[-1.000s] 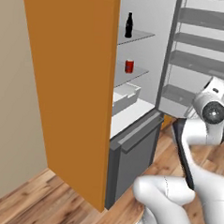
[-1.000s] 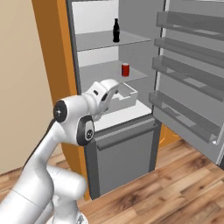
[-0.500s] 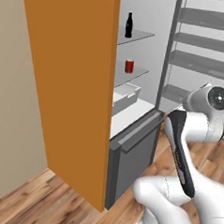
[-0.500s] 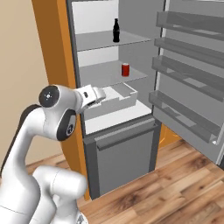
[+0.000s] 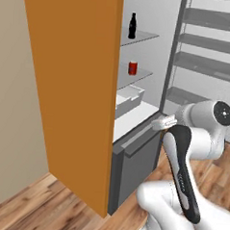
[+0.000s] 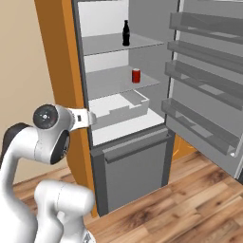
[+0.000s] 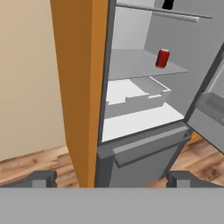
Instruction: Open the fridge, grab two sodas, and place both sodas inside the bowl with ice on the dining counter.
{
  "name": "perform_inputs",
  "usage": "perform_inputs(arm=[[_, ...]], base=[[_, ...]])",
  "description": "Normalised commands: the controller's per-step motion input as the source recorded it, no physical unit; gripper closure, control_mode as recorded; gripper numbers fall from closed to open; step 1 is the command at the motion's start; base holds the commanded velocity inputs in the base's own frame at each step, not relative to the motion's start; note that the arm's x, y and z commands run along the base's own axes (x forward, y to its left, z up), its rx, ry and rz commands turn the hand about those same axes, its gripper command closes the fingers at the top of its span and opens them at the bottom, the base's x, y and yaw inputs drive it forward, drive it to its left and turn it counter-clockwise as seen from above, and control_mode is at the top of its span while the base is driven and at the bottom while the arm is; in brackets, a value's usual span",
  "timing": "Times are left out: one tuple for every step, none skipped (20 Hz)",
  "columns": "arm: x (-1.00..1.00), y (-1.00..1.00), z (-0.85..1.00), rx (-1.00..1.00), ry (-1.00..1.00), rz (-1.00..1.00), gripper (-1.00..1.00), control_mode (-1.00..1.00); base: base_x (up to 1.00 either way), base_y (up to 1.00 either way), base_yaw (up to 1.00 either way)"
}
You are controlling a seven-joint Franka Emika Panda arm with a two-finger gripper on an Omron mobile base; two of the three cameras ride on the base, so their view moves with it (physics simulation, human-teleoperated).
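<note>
The tall grey steel fridge (image 6: 128,142) with orange side casing stands open. My two-finger gripper (image 7: 111,178) has its jaws spread wide, grasping nothing, low in the hand view. The small red can (image 6: 136,75) sits mid-frame on the middle shelf; the slim black bottle (image 6: 126,33) stands on the shelf above, near the frame's top.

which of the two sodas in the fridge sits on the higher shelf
The black bottle: it stands on the upper glass shelf, while the red can sits one shelf below it.
</note>
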Motion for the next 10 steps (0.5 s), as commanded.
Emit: perform_inputs(arm=[[-0.13, 0.80, -0.16, 0.00, 0.00, 0.00, -1.00, -1.00], [-0.21, 0.56, -0.11, 0.00, 0.00, 0.00, -1.00, -1.00], [-0.18, 0.51, -0.12, -0.02, 0.00, 0.00, -1.00, -1.00], [0.00, 0.39, -0.12, -0.06, 0.03, 0.00, -1.00, -1.00], [0.00, 0.31, -0.11, -0.09, 0.09, 0.00, -1.00, -1.00], [-0.03, 0.03, -0.04, 0.00, 0.00, 0.00, -1.00, -1.00], [0.00, 0.08, -0.02, -0.03, 0.00, 0.00, -1.00, -1.00], [0.00, 0.13, -0.05, -0.07, 0.00, 0.00, -1.00, -1.00], [-0.02, 0.00, 0.00, 0.00, -0.02, 0.00, -1.00, -1.00], [0.00, 0.00, 0.00, 0.00, 0.00, 0.00, -1.00, -1.00]], base=[[0.00, 0.00, 0.00], [0.00, 0.00, 0.00], [0.00, 0.00, 0.00], [0.00, 0.00, 0.00], [0.00, 0.00, 0.00], [0.00, 0.00, 0.00], [0.00, 0.00, 0.00], [0.00, 0.00, 0.00], [0.00, 0.00, 0.00], [0.00, 0.00, 0.00]])
